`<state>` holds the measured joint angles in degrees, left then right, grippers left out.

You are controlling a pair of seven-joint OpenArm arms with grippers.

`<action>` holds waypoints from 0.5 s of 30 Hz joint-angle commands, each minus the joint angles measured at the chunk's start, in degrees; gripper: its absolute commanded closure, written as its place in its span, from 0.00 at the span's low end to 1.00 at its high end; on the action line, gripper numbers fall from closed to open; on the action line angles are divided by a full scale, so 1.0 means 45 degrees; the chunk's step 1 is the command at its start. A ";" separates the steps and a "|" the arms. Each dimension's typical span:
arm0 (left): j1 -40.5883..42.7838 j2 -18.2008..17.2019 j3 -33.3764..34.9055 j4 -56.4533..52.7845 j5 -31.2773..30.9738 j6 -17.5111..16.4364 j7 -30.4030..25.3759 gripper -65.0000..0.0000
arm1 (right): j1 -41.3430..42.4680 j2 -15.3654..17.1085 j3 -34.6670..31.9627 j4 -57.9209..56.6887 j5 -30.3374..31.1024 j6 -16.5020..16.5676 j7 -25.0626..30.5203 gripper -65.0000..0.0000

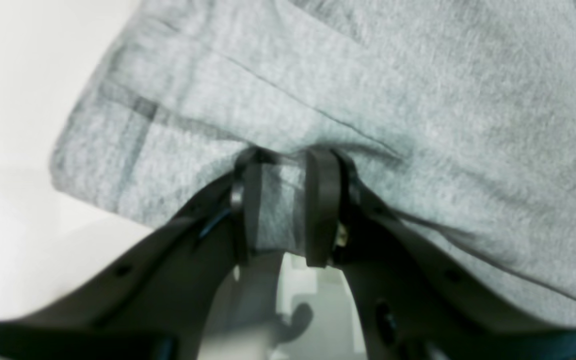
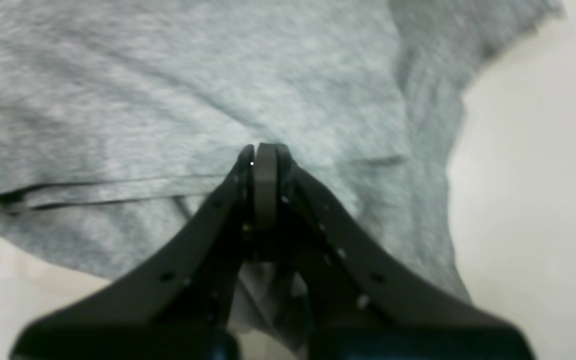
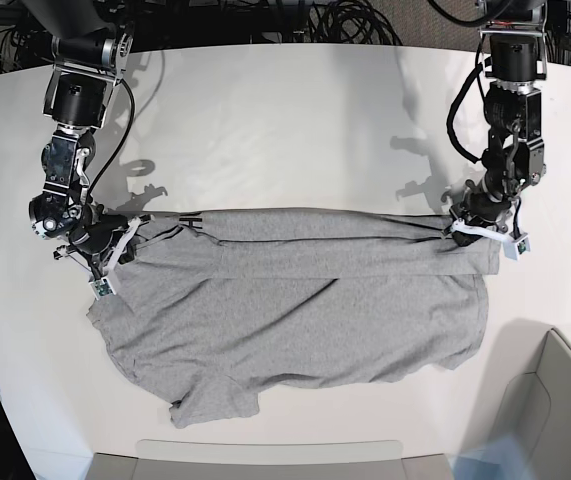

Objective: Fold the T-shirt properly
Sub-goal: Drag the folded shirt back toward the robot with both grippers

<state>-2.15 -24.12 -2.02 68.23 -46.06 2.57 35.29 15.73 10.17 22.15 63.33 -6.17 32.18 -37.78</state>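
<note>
I see the white table [image 3: 285, 120] with the wrinkly heather-grey cotton T-shirt [image 3: 295, 310] spread across it, top edge folded over in a long band. My left gripper [image 1: 283, 200] pinches a fold of it; my right gripper [image 2: 263, 165] is clamped tight on its edge.

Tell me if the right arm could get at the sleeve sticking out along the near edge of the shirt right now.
Probably not yet: the right gripper is shut on the T-shirt at its far corner, so it must release first. Nothing lies on the sleeve.
</note>
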 commanded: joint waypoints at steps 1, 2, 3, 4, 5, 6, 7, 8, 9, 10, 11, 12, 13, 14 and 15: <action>0.0254 -0.0159 -0.0049 -0.0128 0.0419 0.0553 0.0627 1.00 | 0.0305 0.0171 0.0069 0.0237 -0.0122 -0.0090 0.0044 1.00; 0.0488 -0.0159 -0.0049 -0.0089 0.0419 0.0533 0.0744 1.00 | 0.0227 0.0171 0.0088 0.0256 -0.0142 -0.0070 0.0044 1.00; 0.0644 -0.0159 -0.0049 -0.0050 0.0419 0.0474 0.0920 1.00 | 0.0168 0.0230 0.0088 0.0256 -0.0142 -0.0051 0.0044 1.00; 0.0781 -0.0159 -0.0049 0.0184 0.0419 0.0474 0.1096 1.00 | -0.0047 0.0347 0.0088 0.0256 -0.0122 -0.0031 0.0024 1.00; 0.0957 -0.0159 -0.0049 0.0516 0.0419 0.0474 0.1272 1.00 | -0.0261 0.0406 0.0088 0.0276 -0.0064 -0.0031 0.0024 1.00; 0.1270 -0.0159 -0.0049 0.0985 0.0419 0.0474 0.1428 1.00 | -0.0457 0.0425 0.0088 0.0452 -0.0044 -0.0031 0.0024 1.00; 0.1621 -0.0159 -0.0049 0.1415 0.0419 0.0474 0.1526 1.00 | -0.0730 0.0425 0.0088 0.0745 -0.0044 -0.0012 0.0024 1.00; 0.1875 -0.0159 -0.0049 0.1845 0.0419 0.0474 0.1604 1.00 | -0.1062 0.0386 0.0069 0.1077 -0.0044 -0.0012 0.0024 1.00; 0.2090 -0.0159 -0.0049 0.2216 0.0419 0.0474 0.1721 1.00 | -0.1414 0.0367 0.0049 0.1487 -0.0044 -0.0012 0.0024 1.00; 0.2305 -0.0159 -0.0049 0.2431 0.0419 0.0474 0.1858 1.00 | -0.1766 0.0347 0.0030 0.1917 -0.0044 0.0008 0.0024 1.00; 0.2461 -0.0159 -0.0049 0.2568 0.0419 0.0474 0.2014 1.00 | -0.2098 0.0347 0.0030 0.2308 -0.0044 0.0184 0.0024 1.00; 0.2598 -0.0159 -0.0049 0.2626 0.0419 0.0474 0.2112 1.00 | -0.2371 0.0347 0.0069 0.2640 -0.0044 0.0574 0.0024 1.00; 0.2715 -0.0159 -0.0049 0.2646 0.0419 0.0474 0.2209 1.00 | -0.2606 0.0328 0.0088 0.2933 -0.0044 0.0965 0.0024 1.00; 0.2872 -0.0159 -0.0049 0.2646 0.0419 0.0474 0.2268 1.00 | -0.2879 0.0328 0.0088 0.3148 -0.0025 0.1180 0.0024 1.00; 0.3067 -0.0159 -0.0049 0.2646 0.0419 0.0455 0.2288 1.00 | -0.3133 0.0328 0.0108 0.3323 -0.0025 0.1219 0.0024 1.00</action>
<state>10.59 -24.62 -2.39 80.64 -45.34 2.98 40.07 1.41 11.09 22.50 77.91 -5.87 36.29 -36.07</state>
